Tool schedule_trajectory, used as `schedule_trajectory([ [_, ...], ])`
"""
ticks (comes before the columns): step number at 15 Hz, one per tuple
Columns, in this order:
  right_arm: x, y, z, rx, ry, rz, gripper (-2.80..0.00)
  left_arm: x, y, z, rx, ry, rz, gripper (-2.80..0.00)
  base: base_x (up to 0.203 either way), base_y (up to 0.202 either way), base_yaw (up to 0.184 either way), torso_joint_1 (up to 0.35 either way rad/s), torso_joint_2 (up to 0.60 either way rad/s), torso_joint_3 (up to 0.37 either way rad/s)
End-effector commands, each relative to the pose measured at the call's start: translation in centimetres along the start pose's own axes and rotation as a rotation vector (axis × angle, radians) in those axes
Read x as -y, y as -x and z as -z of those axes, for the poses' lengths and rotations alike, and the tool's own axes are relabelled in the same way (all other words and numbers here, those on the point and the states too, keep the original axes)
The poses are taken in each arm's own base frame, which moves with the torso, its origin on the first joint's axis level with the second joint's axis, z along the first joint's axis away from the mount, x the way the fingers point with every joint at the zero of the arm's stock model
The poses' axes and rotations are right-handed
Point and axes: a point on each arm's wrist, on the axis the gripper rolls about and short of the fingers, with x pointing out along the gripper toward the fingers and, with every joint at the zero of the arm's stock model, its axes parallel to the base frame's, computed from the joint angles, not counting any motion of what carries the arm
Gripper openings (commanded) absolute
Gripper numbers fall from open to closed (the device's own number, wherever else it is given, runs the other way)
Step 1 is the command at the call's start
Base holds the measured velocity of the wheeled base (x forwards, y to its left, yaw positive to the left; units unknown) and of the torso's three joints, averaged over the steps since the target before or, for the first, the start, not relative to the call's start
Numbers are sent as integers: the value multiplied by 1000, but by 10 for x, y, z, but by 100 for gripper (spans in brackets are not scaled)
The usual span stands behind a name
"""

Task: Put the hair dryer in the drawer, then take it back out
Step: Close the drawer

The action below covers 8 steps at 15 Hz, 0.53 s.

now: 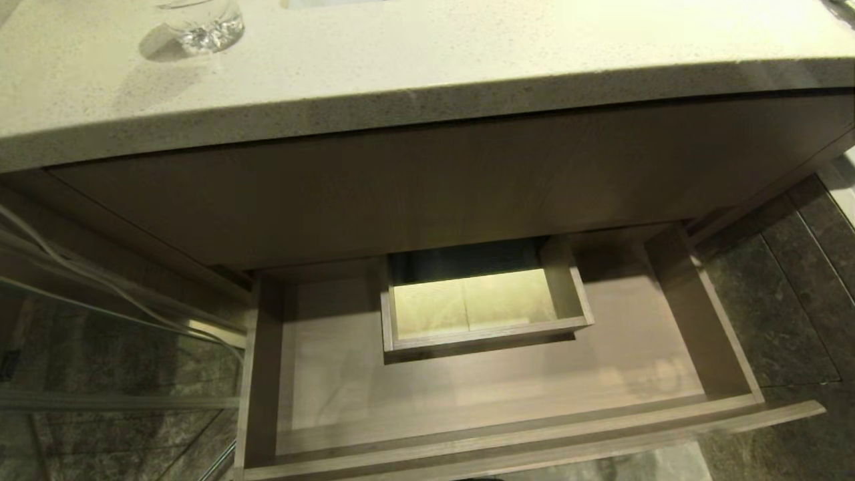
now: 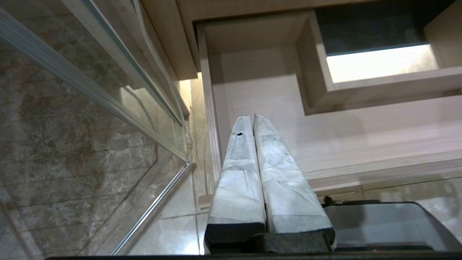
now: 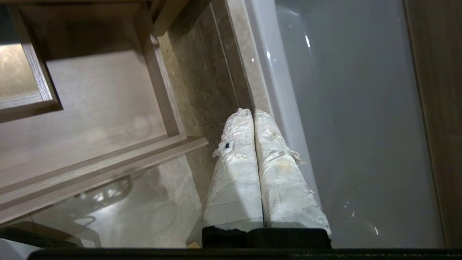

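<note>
The drawer (image 1: 507, 374) stands pulled open under the worktop (image 1: 427, 73), and its floor is bare on both sides of the rectangular cut-out (image 1: 477, 304). The hair dryer shows in none of the views, so where it lies cannot be told.

The left tool (image 2: 251, 116) hangs over the left part of the drawer, fingers pressed together, holding nothing. The right tool (image 3: 251, 111) hangs just off the drawer's right end, over the floor tiles (image 3: 202, 72), likewise closed and empty.

A small dryer of this kind is probably light, with a hard, smooth shell that could slip. The straight handle looks the safest place to grip, and the bundled cord may dangle and catch on the drawer front.

Hidden: the back of the drawer under the worktop is in shadow. A glass (image 1: 204, 27) at the worktop's far left is cut off.
</note>
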Motion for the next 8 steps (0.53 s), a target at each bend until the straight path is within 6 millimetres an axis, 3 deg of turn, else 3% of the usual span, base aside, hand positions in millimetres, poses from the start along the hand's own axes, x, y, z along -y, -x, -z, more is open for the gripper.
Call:
schedule_trajectory([
  [1, 0, -1, 0, -4, 3, -1, -280, 0, 0, 0, 0, 0, 0, -280, 0, 0, 0, -242, 544, 281],
  [8, 0, 0, 1, 0, 2, 0, -280, 0, 0, 0, 0, 0, 0, -280, 0, 0, 0, -240, 515, 272],
])
